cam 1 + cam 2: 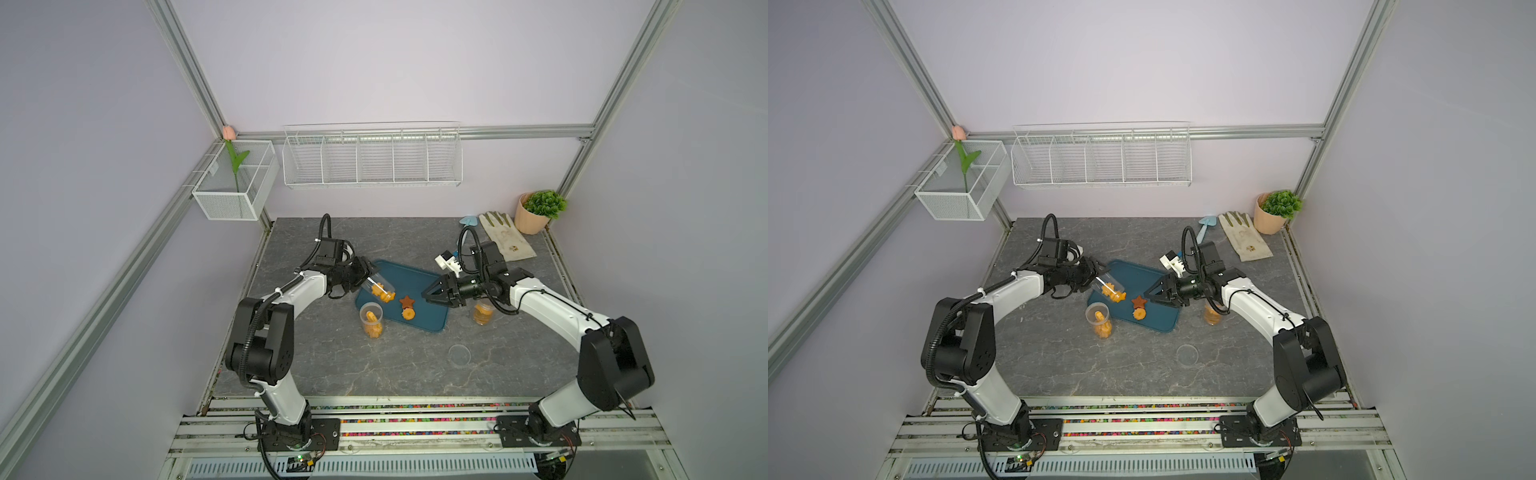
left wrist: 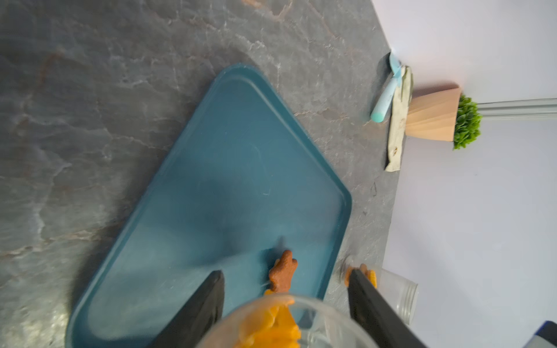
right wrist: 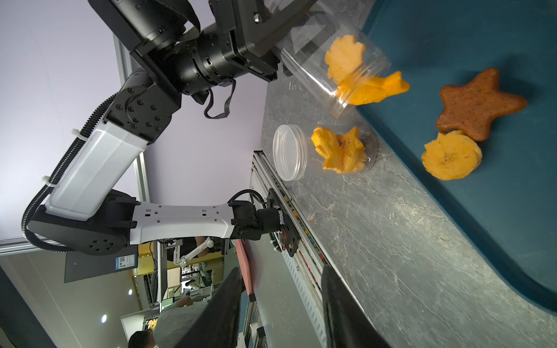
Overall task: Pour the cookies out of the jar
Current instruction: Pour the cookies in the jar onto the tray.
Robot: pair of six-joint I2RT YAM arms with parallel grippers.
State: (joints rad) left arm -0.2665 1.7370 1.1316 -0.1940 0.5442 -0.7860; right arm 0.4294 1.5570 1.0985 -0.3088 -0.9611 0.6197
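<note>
Clamps jar (image 1: 379, 289) in left gripper (image 1: 365, 277), mouth tipped down over left edge of tray (image 1: 399, 277), cookies (image 1: 383, 295) at the mouth. Hangs right gripper (image 1: 428, 296) empty, jaws apart, over opposite edge; brown star (image 1: 407, 300) on tray.

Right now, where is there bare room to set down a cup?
Bare: the grey stone tabletop in front, between the upright clear jar of cookies and the clear lid; the far half of the teal tray. Crowded: the tray's near end, with the tilted jar in the left pincer, a brown star cookie and the right pincer.
</note>
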